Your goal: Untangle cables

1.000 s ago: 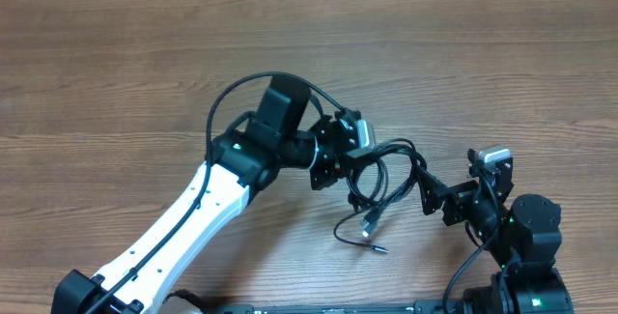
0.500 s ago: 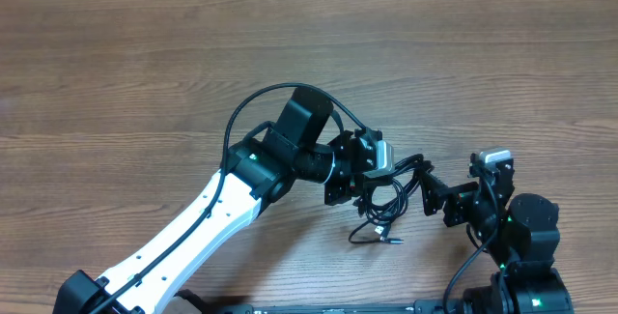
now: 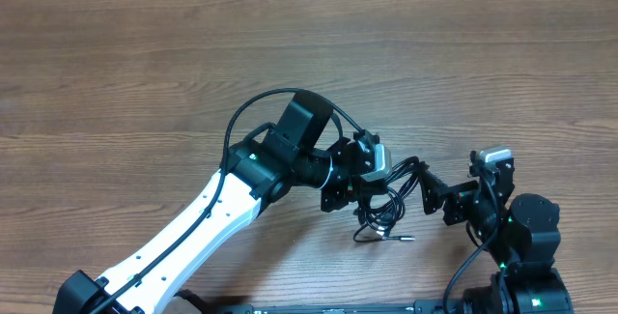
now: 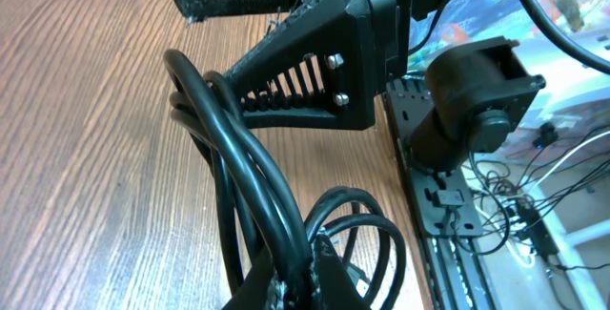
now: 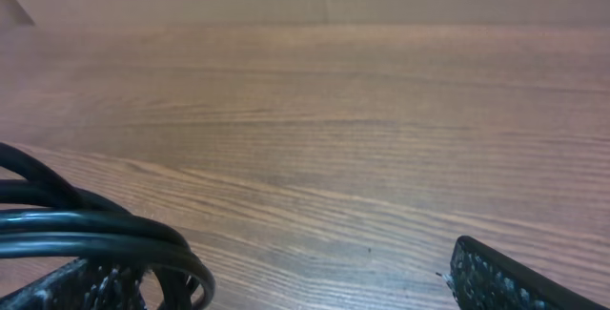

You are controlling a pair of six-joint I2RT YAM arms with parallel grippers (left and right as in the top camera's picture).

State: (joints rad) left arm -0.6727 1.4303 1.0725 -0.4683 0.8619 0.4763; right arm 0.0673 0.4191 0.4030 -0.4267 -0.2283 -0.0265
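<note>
A bundle of thin black looped cables [image 3: 388, 201] is held well above the brown wood-grain table [image 3: 145, 63], between the two grippers. The black left gripper [image 3: 371, 188] is clamped on the cords at its fingertips. The black right gripper [image 3: 426, 189] has its ribbed fingers [image 4: 305, 81] spread apart, with the loops resting against one finger.

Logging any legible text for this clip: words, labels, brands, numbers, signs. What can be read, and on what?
None: no view shows any readable text.
The table and the cables: no lettering visible.
The left arm and the right arm: no visible label or number.
The coloured clutter beyond the table in the left wrist view: too blurred to read.
</note>
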